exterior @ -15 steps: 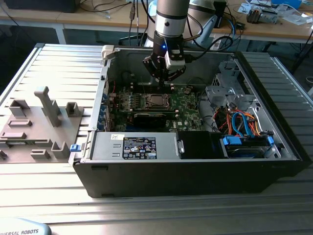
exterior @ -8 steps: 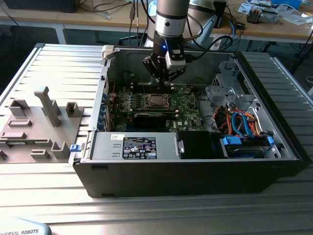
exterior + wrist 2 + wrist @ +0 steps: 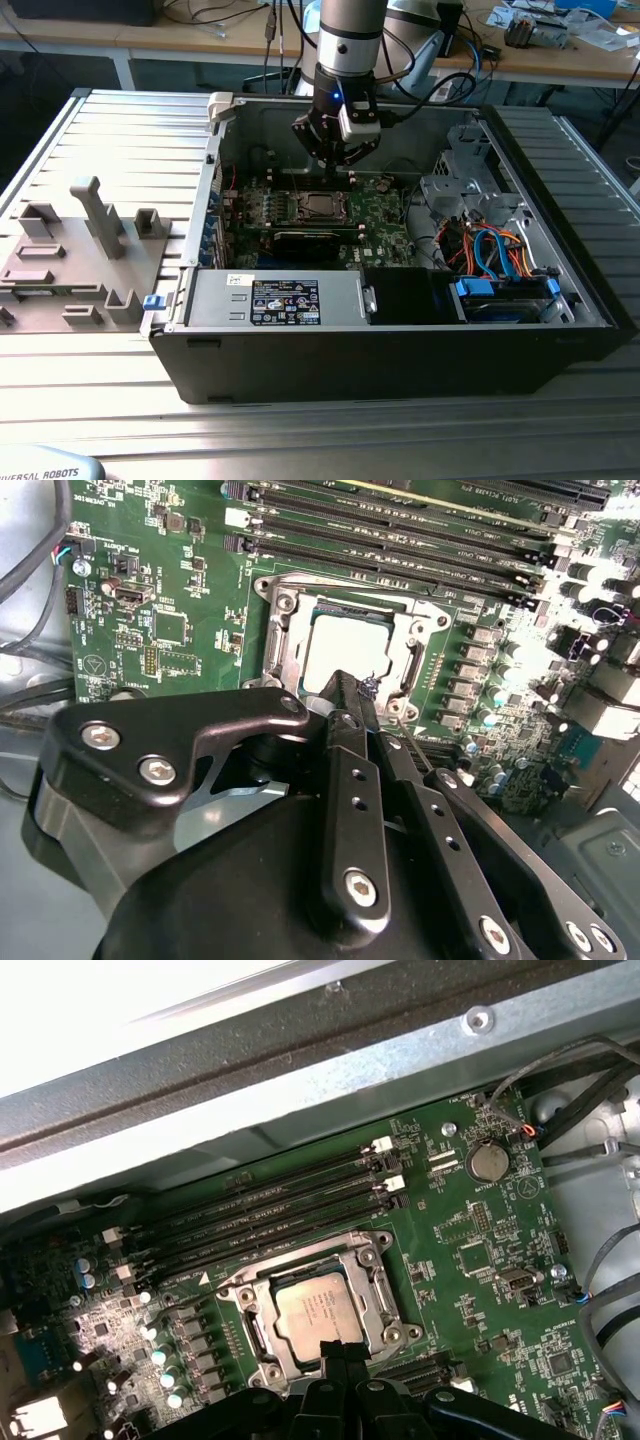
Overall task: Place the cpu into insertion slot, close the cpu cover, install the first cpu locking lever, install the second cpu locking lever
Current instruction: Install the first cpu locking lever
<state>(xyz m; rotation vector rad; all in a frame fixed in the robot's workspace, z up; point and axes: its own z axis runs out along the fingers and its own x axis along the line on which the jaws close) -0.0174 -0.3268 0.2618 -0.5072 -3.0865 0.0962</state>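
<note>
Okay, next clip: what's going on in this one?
A single robot arm reaches into an open computer case, its gripper hanging low over the processor socket on the green motherboard. The cpu already lies in the insertion slot, and the cpu cover is down around it, framing the chip. The fingers are together, their tips at the socket's edge; what they touch there is hard to tell. Whether either locking lever is latched cannot be told.

In both wrist views the gripper (image 3: 345,695) covers one edge of the cpu (image 3: 345,650) and cpu cover (image 3: 290,645). In the exterior view the insertion slot (image 3: 322,206) is too small to resolve; locking levers cannot be told.
</note>
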